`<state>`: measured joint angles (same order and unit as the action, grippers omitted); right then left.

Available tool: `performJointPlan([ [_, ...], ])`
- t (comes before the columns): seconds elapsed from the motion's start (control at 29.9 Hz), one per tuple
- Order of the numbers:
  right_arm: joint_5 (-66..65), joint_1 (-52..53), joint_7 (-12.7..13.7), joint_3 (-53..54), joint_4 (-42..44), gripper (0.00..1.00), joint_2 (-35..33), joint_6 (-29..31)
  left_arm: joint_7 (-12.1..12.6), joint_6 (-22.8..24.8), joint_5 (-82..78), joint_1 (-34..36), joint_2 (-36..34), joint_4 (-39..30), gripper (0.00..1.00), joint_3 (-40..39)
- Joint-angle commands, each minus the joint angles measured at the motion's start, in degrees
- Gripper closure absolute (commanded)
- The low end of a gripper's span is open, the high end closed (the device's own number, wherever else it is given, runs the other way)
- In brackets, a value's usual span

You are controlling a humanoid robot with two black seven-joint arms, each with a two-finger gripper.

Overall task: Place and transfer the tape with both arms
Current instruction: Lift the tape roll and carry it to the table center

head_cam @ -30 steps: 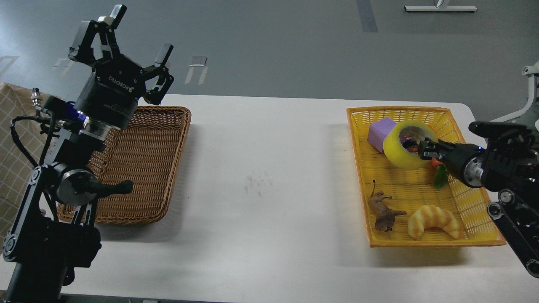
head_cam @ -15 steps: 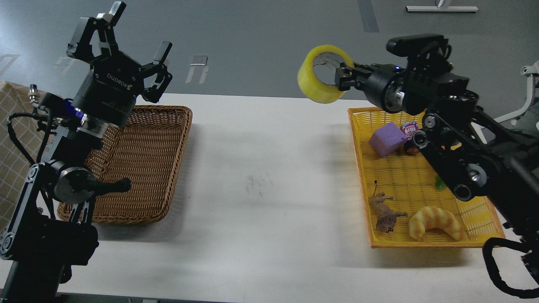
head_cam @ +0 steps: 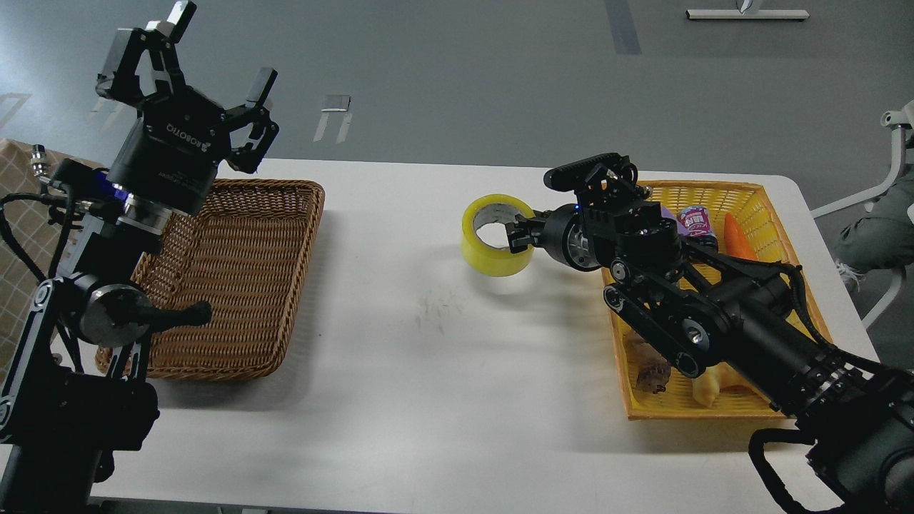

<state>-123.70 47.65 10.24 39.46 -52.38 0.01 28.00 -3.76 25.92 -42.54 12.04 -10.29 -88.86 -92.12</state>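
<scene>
The tape point(head_cam: 493, 241), a yellowish roll with a grey-white core, hangs low over the middle of the white table point(head_cam: 428, 371), left of the yellow basket point(head_cam: 778, 207). My right gripper point(head_cam: 515, 238) is shut on the roll's right wall, one finger inside the core. My left gripper point(head_cam: 187, 61) is open and empty, raised high above the far left corner of the brown wicker basket point(head_cam: 243, 278).
The yellow basket holds a purple block, a small can point(head_cam: 692, 220), an orange carrot point(head_cam: 737, 238), a toy animal point(head_cam: 651, 371) and a croissant toy point(head_cam: 707, 389), partly hidden by my right arm. A chair point(head_cam: 892, 200) stands at the far right.
My right gripper lifted the tape out of the yellow basket, carried it up and left, then lowered it over the table's middle. My left gripper drifted slightly left.
</scene>
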Motion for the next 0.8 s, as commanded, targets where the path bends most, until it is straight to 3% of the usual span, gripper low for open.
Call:
performJointPlan([
  [0.0, 0.04, -0.8, 0.05, -0.08, -0.44, 1.0, -0.01, 0.0, -0.02, 0.01, 0.01, 0.0, 0.09, 0.09, 0.02, 0.1],
  [0.77, 0.48, -4.41, 0.13, 1.06, -1.23, 1.0, -0.01, 0.0, -0.02, -0.17, -0.08, -0.09, -0.09, 0.27, 0.02, -0.69],
])
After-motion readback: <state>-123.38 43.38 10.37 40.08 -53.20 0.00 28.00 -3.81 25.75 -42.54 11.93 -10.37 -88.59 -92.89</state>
